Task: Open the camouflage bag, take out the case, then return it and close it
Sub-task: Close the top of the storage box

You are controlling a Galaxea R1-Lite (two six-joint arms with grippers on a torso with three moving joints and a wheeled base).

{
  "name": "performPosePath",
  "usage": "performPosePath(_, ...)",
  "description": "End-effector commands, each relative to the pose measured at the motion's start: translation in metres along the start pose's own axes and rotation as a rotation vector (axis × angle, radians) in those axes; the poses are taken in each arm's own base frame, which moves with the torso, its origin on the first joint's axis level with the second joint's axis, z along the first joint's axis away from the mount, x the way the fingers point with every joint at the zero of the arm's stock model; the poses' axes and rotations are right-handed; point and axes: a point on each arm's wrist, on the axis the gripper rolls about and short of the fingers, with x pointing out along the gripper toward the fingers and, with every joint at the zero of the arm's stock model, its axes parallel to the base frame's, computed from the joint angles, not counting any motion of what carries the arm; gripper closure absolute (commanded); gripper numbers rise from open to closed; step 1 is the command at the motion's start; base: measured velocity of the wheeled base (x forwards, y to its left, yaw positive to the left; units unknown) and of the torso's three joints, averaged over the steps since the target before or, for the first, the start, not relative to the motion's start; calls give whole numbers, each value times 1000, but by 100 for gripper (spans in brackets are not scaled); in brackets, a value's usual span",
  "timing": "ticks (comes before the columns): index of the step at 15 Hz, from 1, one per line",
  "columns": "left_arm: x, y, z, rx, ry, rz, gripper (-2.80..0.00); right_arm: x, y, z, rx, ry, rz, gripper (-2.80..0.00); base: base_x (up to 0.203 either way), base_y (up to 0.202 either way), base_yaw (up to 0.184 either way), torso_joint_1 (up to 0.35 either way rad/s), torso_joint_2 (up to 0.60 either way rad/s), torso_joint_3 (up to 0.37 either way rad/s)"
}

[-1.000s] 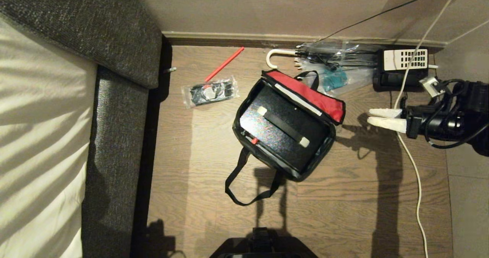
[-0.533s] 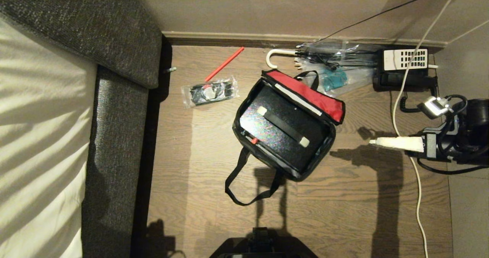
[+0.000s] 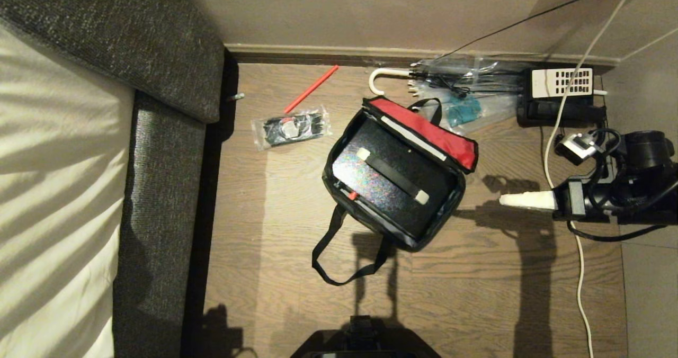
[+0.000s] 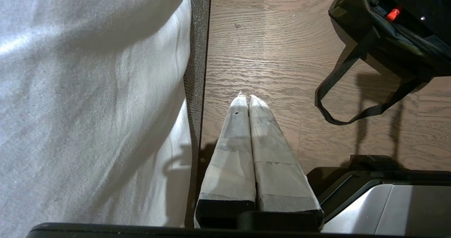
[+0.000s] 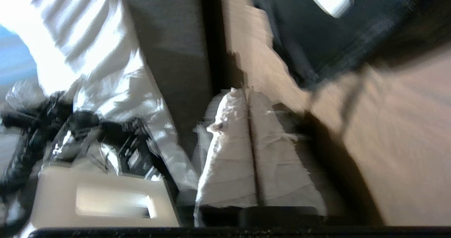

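While camouflage bag (image 3: 394, 175) lies open on floor (image 3: 476, 294) with case (image 3: 392, 180) inside, right claw (image 3: 503, 200) hangs clenched, empty, beside bag, not touching. Left claw (image 4: 246, 99) clenched too, empty, above floor near bed (image 4: 88, 107).

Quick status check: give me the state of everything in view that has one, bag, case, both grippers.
Camouflage bag: open, red-lined flap folded back, lying on the floor.
Case: inside the bag, flat, strap handle up.
Right gripper: shut, empty, apart from the bag, which is on its left side.
Left gripper: shut, empty, above bare floor beside the bed.
Umbrella: folded, by the wall.
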Motion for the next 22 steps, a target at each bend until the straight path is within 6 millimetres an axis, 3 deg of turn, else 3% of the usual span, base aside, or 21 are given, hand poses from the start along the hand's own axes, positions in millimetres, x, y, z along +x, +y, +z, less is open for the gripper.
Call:
performPosePath(1,0,0,0,1,1,0,0,18,6,0,121,42,-100,0,0,0,0,0,0,0)
performPosePath(4,0,0,0,1,1,0,0,53,22,-8,168,115,-333,0,0,0,0,0,0,0)
performPosePath(6,0,0,0,1,1,0,0,77,38,-19,211,190,-349,0,0,0,0,0,0,0)
performPosePath(10,0,0,0,1,1,0,0,112,45,-39,181,265,-426,0,0,0,0,0,0,0)
performPosePath(17,0,0,0,1,1,0,0,175,25,-77,133,376,-516,0,0,0,0,0,0,0)
performPosePath(22,0,0,0,1,1,0,0,202,1,-79,60,275,-551,0,0,0,0,0,0,0)
